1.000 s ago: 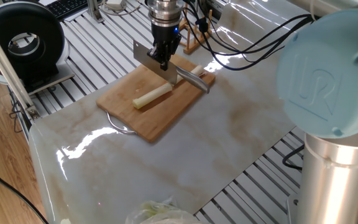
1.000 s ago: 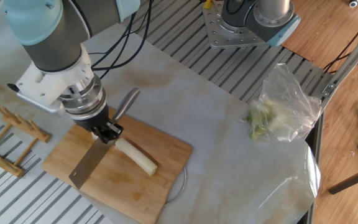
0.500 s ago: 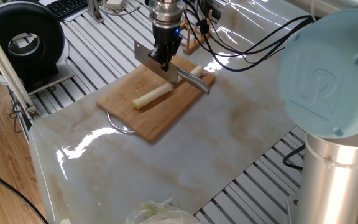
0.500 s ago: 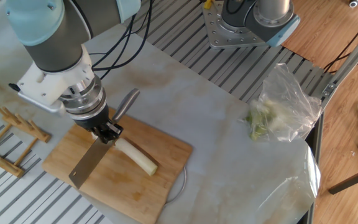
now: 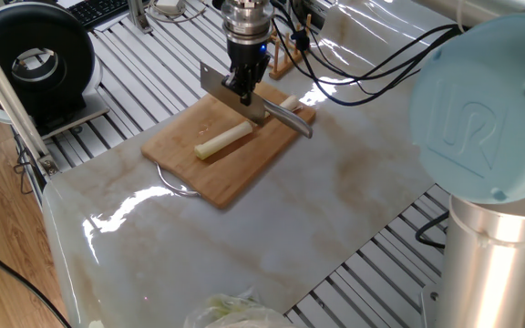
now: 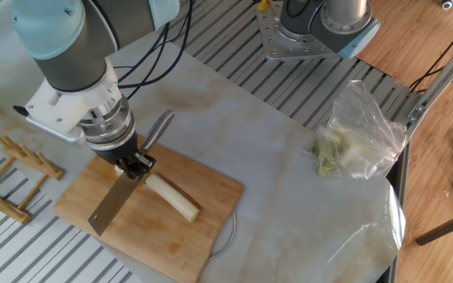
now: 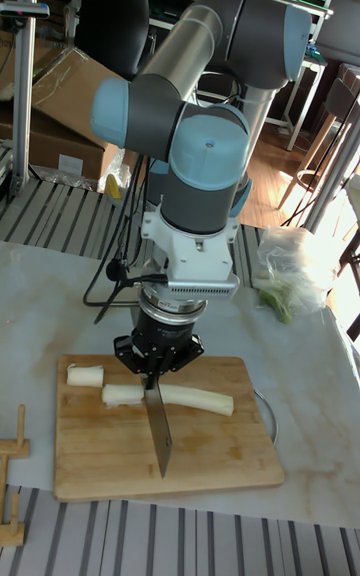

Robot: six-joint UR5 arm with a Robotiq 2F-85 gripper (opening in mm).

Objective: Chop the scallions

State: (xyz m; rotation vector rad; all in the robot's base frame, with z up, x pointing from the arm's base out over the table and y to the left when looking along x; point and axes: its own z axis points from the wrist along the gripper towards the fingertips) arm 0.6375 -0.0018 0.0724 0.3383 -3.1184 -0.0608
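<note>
We see a matt light wooden cutting board, a glossy marble-look desk, and a dull grey metal cleaver blade.

You have the scallions in pale cream-white, one end going yellowish-green, on a warm honey-brown wooden cutting board. The knife blade is plain steel grey, held by a black pincer. The tabletop is marbled — off-white with tan clouding. Your arm shows grey with light blue caps.
</note>
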